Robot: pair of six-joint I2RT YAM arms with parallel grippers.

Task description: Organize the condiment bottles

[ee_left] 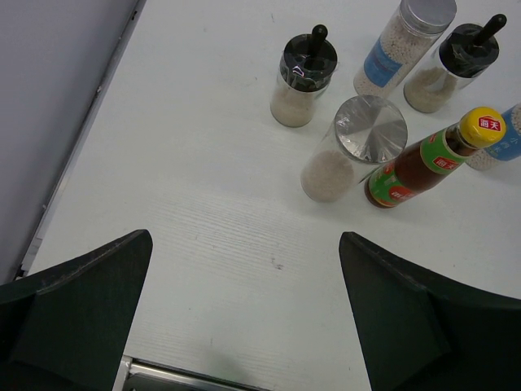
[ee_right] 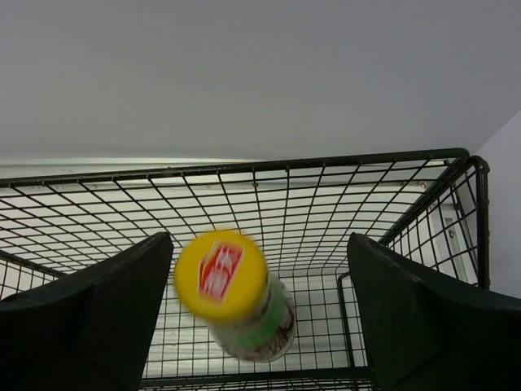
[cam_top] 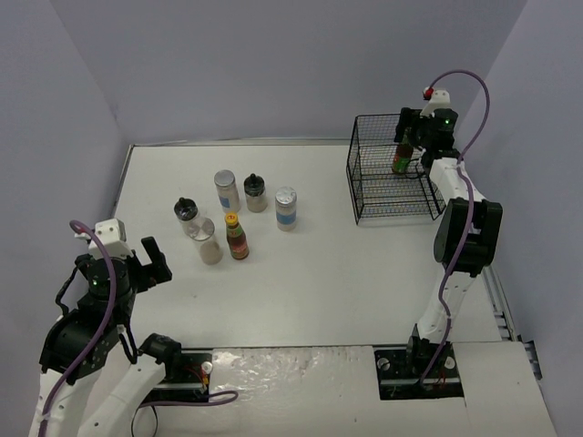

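Observation:
My right gripper (cam_top: 412, 137) (ee_right: 260, 244) stands open over the black wire basket (cam_top: 397, 197) (ee_right: 342, 204). A dark sauce bottle with a yellow cap (cam_top: 402, 157) (ee_right: 234, 289) is inside the basket below the fingers, tilted and motion-blurred, with neither finger gripping it. On the table's left middle stand the other condiment bottles: a second sauce bottle (cam_top: 237, 237) (ee_left: 423, 159), silver-lidded jars (cam_top: 227, 189) (cam_top: 286, 208) (cam_top: 209, 244) and black-capped shakers (cam_top: 255, 192) (cam_top: 187, 215) (ee_left: 303, 77). My left gripper (cam_top: 137, 264) (ee_left: 244, 285) hangs open near the front left, short of them, holding nothing.
The basket sits at the table's back right corner, close to the right wall. A raised rail (ee_left: 73, 155) runs along the table's left edge beside my left gripper. Grey walls close in the back and both sides.

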